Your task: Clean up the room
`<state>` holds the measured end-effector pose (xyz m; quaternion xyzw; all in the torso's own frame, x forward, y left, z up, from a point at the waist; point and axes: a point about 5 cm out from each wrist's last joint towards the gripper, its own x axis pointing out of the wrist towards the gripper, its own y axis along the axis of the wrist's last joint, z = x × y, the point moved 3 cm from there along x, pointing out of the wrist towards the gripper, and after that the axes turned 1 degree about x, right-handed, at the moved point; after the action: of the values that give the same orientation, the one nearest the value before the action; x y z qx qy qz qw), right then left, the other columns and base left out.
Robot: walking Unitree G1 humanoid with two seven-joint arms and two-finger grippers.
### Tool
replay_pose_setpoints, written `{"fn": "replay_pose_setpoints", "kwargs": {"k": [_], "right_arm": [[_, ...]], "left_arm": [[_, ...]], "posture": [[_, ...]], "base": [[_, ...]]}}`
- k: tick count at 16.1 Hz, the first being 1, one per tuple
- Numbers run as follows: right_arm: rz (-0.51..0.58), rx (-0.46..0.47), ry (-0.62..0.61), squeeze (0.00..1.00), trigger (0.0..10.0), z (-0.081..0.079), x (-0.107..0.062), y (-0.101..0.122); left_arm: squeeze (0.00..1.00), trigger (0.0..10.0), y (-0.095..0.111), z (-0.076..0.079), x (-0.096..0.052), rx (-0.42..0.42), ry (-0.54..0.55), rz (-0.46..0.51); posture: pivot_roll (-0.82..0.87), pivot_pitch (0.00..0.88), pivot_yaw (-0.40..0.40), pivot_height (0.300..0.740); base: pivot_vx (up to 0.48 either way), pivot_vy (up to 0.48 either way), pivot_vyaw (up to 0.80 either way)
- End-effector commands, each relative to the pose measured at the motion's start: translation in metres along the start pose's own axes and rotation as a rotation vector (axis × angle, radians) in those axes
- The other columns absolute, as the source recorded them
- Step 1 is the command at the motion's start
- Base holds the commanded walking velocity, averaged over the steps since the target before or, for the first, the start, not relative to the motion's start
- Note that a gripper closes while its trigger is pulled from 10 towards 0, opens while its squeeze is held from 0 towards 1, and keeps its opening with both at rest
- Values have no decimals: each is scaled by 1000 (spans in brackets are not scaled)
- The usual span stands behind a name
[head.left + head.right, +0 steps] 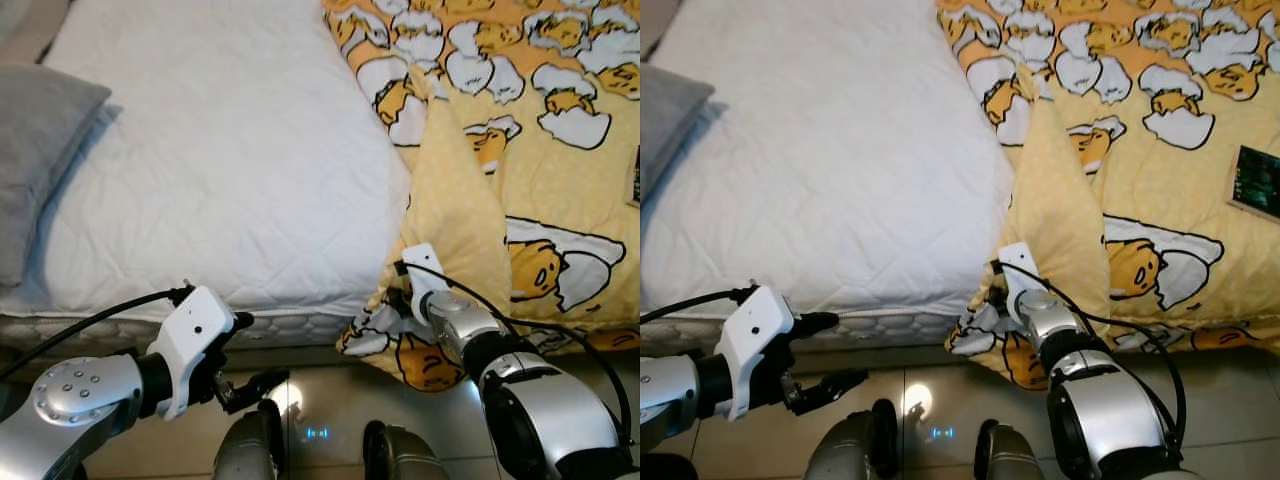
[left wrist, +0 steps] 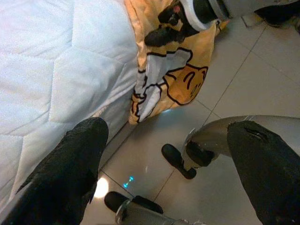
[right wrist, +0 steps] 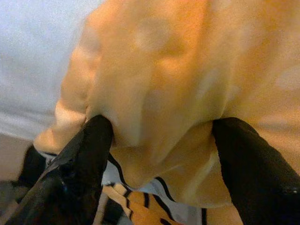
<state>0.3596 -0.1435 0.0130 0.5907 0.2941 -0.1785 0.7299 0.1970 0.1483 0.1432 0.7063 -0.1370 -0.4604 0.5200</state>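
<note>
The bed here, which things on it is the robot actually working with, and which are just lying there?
Part of the job:
- yellow blanket, bunched at the bed's edge
- right gripper, open around a fold of the blanket's hanging edge
- white mattress, left uncovered

Just lying about:
- grey pillow at the mattress's left side
- dark green item on the blanket
- left gripper, open above the floor
</note>
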Motion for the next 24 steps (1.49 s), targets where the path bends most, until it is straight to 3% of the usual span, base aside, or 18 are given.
{"fn": "replay_pose_setpoints", "kwargs": {"k": [1, 8, 20, 24], "right_arm": [[5, 30, 7, 0, 0, 0, 0, -4], [28, 112, -15, 0, 0, 9, -1, -7], [38, 121, -14, 0, 0, 14, -2, -6], [88, 148, 61, 0, 0, 15, -3, 0]], "left_arm": [[0, 10000, 2, 2, -5, 7, 6, -3], [0, 10000, 2, 2, -11, 7, 24, -14], [0, 10000, 2, 4, -8, 7, -8, -14], [0, 10000, 2, 0, -4, 8, -6, -8]], "posture": [[178, 302, 18, 740], [188, 302, 18, 740], [174, 261, 14, 740], [152, 248, 16, 740]], "base": [[0, 0, 0], [0, 0, 0], [0, 0, 0], [0, 0, 0]]}}
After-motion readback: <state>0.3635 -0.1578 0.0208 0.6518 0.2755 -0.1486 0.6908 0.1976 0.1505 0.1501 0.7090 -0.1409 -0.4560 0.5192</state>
